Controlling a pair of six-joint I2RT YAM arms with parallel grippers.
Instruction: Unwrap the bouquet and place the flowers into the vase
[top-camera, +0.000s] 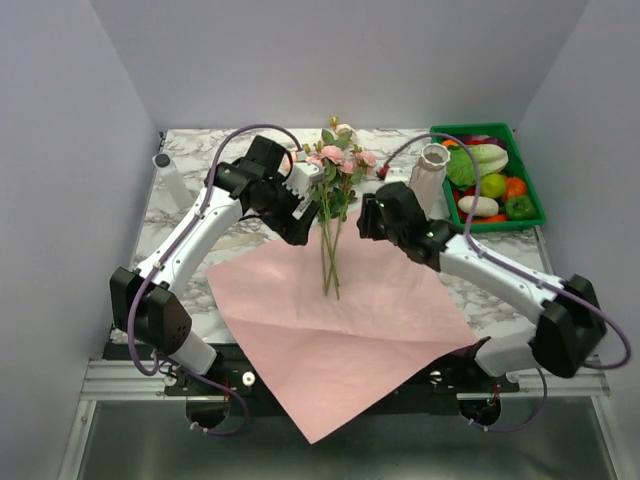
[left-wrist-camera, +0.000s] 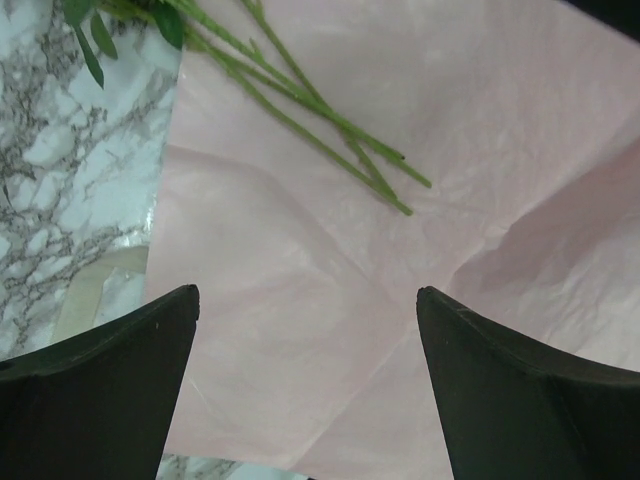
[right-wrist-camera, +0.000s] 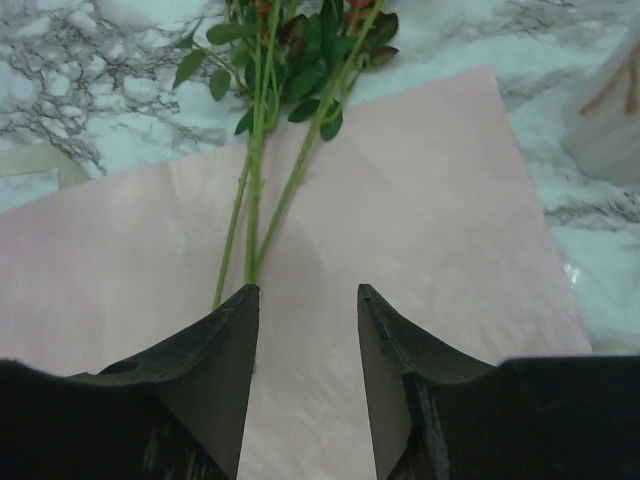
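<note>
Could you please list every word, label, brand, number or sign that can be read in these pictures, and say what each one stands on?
There are none. No view shows any legible print.
The pink paper sheet, the flowers, the vase, the green tray, the clear tube and the marbled table all appear unmarked.

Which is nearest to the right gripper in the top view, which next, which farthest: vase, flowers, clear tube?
From the right gripper:
1. flowers, just left of it
2. vase, behind, to the right
3. clear tube, far left corner
</note>
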